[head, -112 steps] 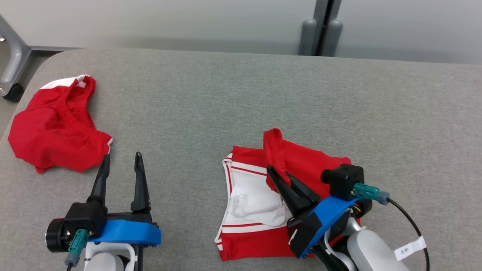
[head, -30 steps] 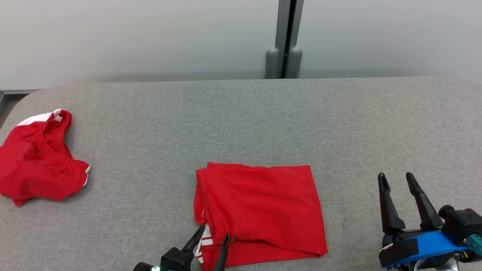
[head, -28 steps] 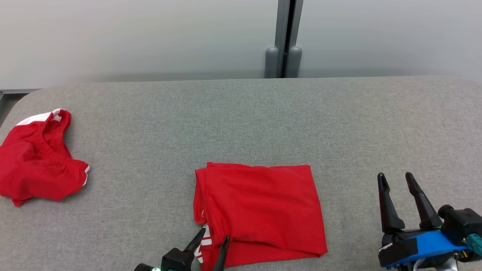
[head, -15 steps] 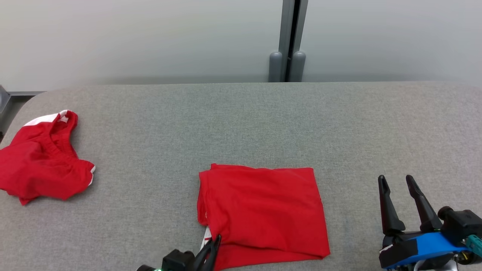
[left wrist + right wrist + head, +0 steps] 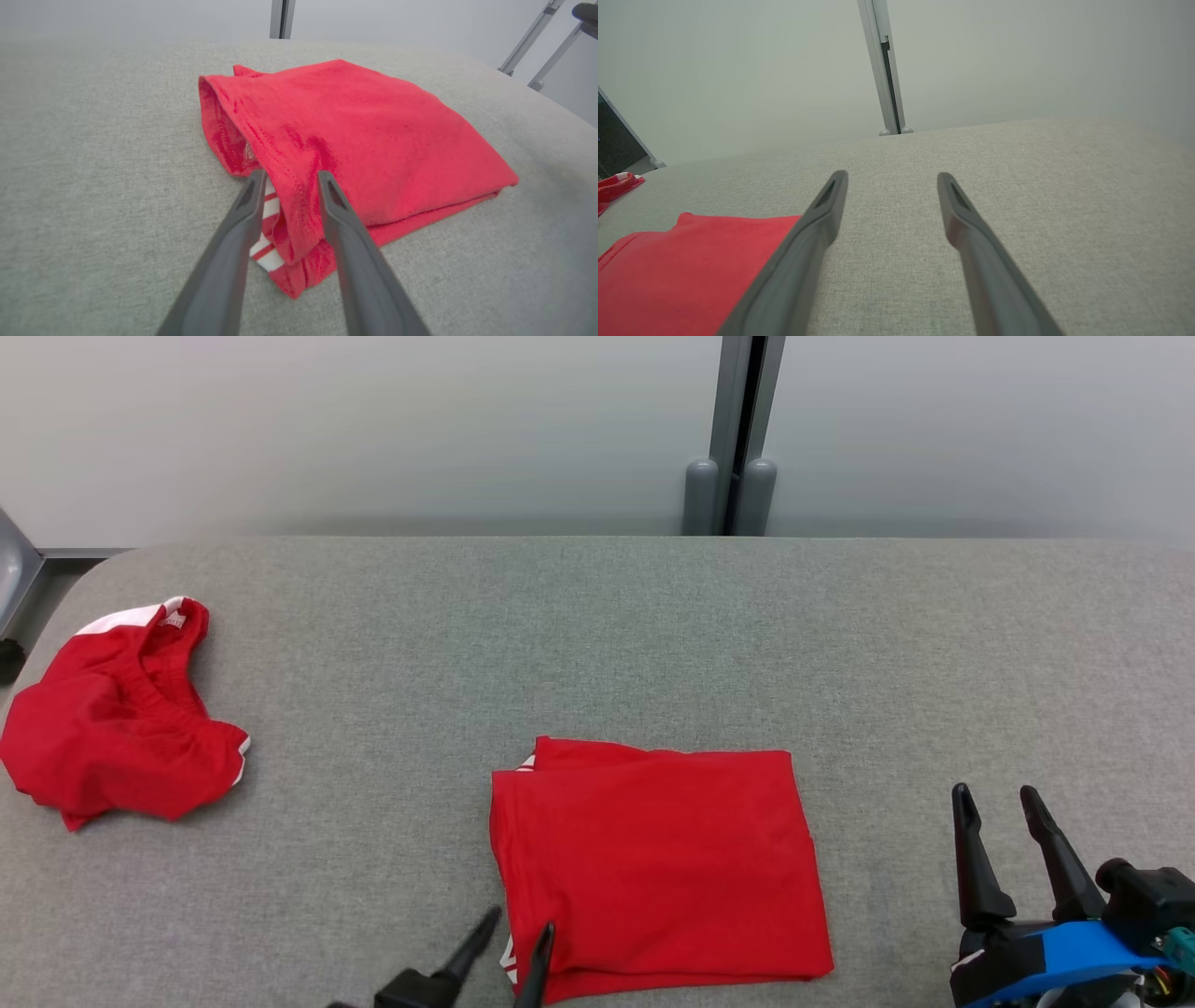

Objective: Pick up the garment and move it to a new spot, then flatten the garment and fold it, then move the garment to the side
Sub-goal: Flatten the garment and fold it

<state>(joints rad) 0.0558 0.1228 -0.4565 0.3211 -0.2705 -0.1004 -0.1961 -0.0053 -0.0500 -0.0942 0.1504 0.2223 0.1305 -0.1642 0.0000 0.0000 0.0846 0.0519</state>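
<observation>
A folded red garment lies flat on the grey cloth-covered surface, about midway along its near edge, as a neat rectangle with its long sides running left to right. In the left wrist view the garment shows as several stacked layers, with a strip of white-and-red striped trim peeking out beneath the top layer at the near left corner. The left gripper sits at that same corner, low at the near edge of the surface; its jaws stand apart, one on either side of the top layer's hemmed edge, and they are not pressed together on the cloth. The same gripper in its own wrist view has the red hem running down the gap between its tips. The right gripper is near the near right corner of the surface, well clear of the garment, jaws wide apart with bare grey cloth between them; the garment's right part lies off to its left. A second red garment with a white band lies crumpled at the surface's left edge. Beyond the far edge a grey post rises against a pale wall.
</observation>
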